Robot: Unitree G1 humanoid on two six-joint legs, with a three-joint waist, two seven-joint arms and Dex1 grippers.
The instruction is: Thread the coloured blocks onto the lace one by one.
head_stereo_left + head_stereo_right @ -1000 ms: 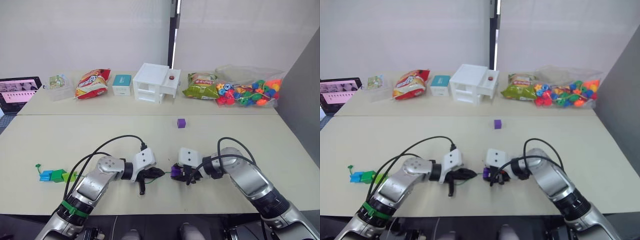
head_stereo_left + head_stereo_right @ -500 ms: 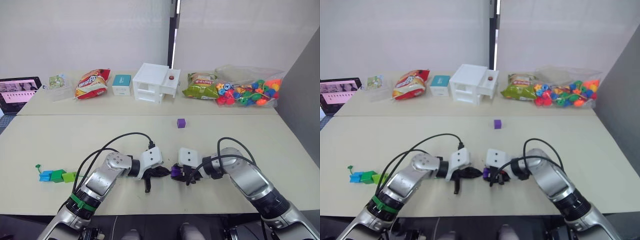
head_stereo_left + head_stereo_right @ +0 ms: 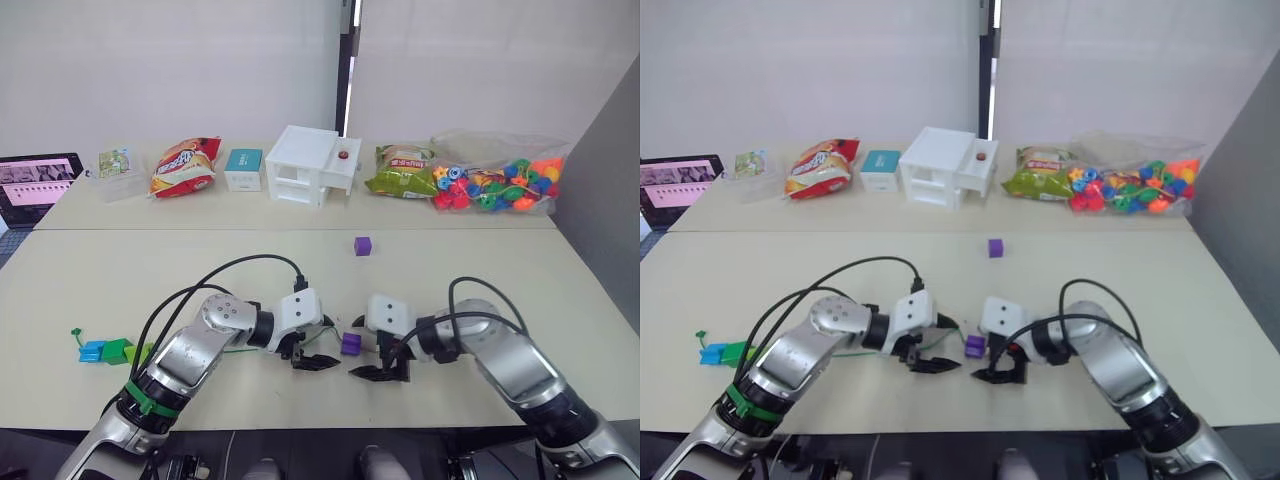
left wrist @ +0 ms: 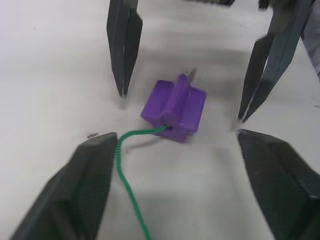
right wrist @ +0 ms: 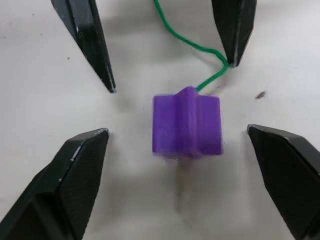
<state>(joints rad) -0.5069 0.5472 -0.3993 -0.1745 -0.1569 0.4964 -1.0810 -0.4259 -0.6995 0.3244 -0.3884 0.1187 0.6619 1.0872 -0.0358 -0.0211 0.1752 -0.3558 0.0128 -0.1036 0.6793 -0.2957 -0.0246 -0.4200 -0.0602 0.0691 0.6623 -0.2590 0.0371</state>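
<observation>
Between my two sets of jaws, the purple block [image 5: 187, 122] is blurred at its edges, and the pale tip of the lace [image 4: 131, 184] beyond it is too faint to make out. The lace runs out of my left wrist view between my left jaws. My left arm hides part of its run toward the far blocks [image 3: 112, 351].

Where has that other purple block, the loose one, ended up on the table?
The loose purple block sits alone toward the far middle of the near table, slightly to the robot's right, well beyond both grippers and in front of the white set of small drawers.
</observation>
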